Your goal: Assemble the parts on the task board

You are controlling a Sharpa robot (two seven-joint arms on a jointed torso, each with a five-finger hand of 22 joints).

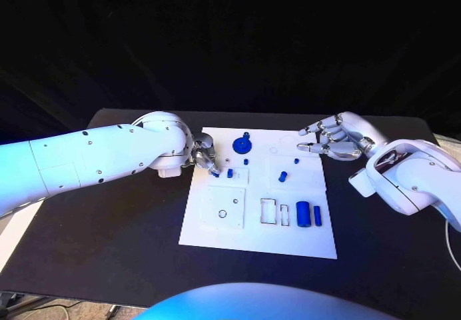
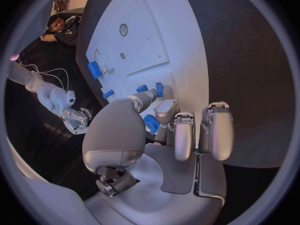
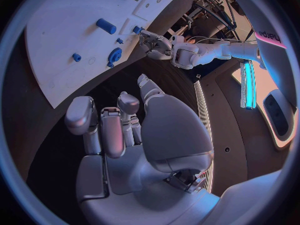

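The white task board (image 1: 258,230) lies mid-table. My left hand (image 1: 204,157) is over its far left part, thumb and one finger reaching down to two small blue parts (image 1: 228,173) (image 2: 159,89), the other fingers curled. It pinches one of them. A round blue part (image 1: 241,143) (image 2: 151,124) stands just beyond that hand. A blue cylinder (image 1: 304,213) (image 3: 105,25) and a narrow blue piece (image 1: 317,215) lie at the board's right. My right hand (image 1: 332,139) hovers over the far right corner, fingers apart, holding nothing.
More small blue parts (image 1: 282,177) (image 1: 296,161) (image 1: 246,161) stand mid-board. Rectangular slots (image 1: 269,211) and a square plate with a hole (image 1: 223,214) occupy the near half. Black table (image 1: 106,247) surrounds the board on all sides.
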